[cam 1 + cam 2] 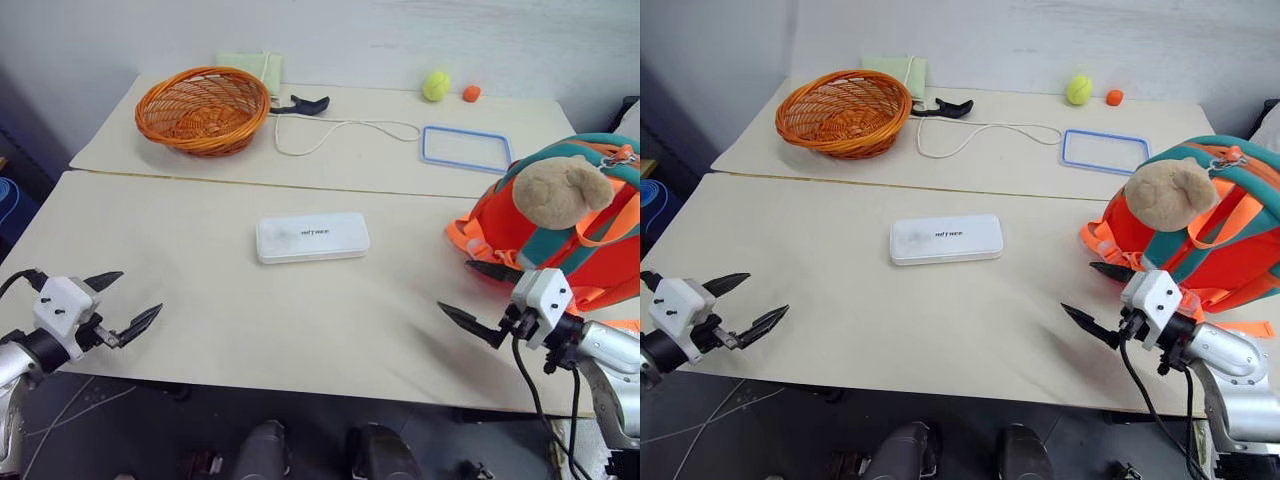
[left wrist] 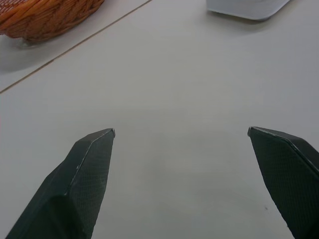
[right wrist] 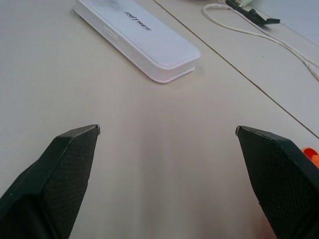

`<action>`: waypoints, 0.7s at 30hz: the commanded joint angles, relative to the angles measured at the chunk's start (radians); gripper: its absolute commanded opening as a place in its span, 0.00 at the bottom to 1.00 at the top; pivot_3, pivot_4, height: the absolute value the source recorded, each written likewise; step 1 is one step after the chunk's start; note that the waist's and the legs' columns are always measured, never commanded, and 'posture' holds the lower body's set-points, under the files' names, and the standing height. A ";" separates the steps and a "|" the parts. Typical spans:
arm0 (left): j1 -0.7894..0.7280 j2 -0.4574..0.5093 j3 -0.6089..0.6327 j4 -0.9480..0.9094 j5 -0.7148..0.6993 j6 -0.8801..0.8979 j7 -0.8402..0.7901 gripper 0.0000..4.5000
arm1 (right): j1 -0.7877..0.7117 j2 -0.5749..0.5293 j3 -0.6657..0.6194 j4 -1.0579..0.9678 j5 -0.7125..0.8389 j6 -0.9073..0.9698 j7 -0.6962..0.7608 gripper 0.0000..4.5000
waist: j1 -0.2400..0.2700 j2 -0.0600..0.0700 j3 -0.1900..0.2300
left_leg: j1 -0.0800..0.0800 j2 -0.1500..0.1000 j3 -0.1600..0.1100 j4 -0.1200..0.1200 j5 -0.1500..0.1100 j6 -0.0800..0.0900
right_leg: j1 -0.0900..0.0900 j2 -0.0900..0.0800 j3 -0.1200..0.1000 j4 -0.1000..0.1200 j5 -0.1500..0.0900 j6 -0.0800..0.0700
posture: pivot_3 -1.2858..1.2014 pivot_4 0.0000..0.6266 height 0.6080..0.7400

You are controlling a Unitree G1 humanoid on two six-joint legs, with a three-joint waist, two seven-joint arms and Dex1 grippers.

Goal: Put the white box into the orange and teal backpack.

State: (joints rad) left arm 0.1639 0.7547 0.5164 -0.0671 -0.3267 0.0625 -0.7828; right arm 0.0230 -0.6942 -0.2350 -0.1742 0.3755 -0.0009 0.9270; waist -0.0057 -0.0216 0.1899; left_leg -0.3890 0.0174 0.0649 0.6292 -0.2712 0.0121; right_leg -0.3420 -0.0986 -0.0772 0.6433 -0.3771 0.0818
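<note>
The white box (image 1: 312, 237) lies flat in the middle of the near table, dark lettering on its lid; the right wrist view shows it too (image 3: 137, 37), and its corner (image 2: 246, 7) appears in the left wrist view. The orange and teal backpack (image 1: 585, 240) stands at the table's right edge, a tan plush toy (image 1: 555, 190) on its front. My left gripper (image 1: 122, 301) hovers open at the near left edge, well short of the box. My right gripper (image 1: 478, 297) is open too, just in front of the backpack's lower left corner, with nothing between its fingers.
On the far table sit a woven orange basket (image 1: 203, 108), a black tool (image 1: 300, 105) with a white cord (image 1: 340, 130), a flat blue-rimmed lid (image 1: 466, 148), a yellow-green ball (image 1: 436, 86) and a small orange ball (image 1: 471, 94). A seam (image 1: 250, 183) joins the two tables.
</note>
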 commanded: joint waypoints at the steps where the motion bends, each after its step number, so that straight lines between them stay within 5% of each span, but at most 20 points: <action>1: -0.016 -0.002 0.011 -0.031 -0.029 0.021 0.010 1.00 | -0.018 0.013 0.008 -0.036 0.017 -0.001 -0.008 1.00 | 0.000 0.000 0.000 | 0.000 0.000 0.000 0.000 0.000 0.000 | 0.000 0.000 0.000 0.000 0.000 0.000 | 0.52 0.24 1.00; 9: -0.031 -0.003 0.005 -0.150 -0.175 0.253 0.001 0.96 | -0.108 0.071 0.139 -0.133 0.004 0.179 -0.105 0.96 | -0.005 0.000 0.000 | 0.000 0.000 0.000 0.000 0.001 -0.001 | 0.000 0.000 0.000 0.000 0.000 0.000 | 0.52 0.24 1.00; 16: -0.172 -0.147 -0.128 -0.184 -0.039 0.288 0.273 0.53 | -0.275 0.231 0.357 -0.063 -0.267 0.280 -0.375 0.49 | -0.010 0.000 0.000 | 0.000 0.000 -0.001 0.000 0.003 -0.007 | -0.001 0.000 0.000 0.001 0.000 0.000 | 0.52 0.24 1.00; 21: -0.341 -0.239 -0.219 -0.082 0.028 0.309 0.394 0.18 | -0.367 0.312 0.375 0.109 -0.377 0.273 -0.511 0.10 | 0.002 -0.001 0.000 | -0.001 -0.001 0.000 0.002 0.004 -0.006 | -0.001 0.000 0.000 0.002 0.000 0.000 | 0.52 0.24 1.00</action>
State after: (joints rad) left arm -0.1564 0.5127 0.3030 -0.1519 -0.3227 0.3802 -0.4219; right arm -0.3349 -0.3852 0.1519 -0.0757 0.0216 0.2879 0.4528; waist -0.0041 -0.0222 0.1896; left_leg -0.3908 0.0158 0.0645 0.6314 -0.2674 0.0060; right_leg -0.3436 -0.0984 -0.0775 0.6457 -0.3768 0.0822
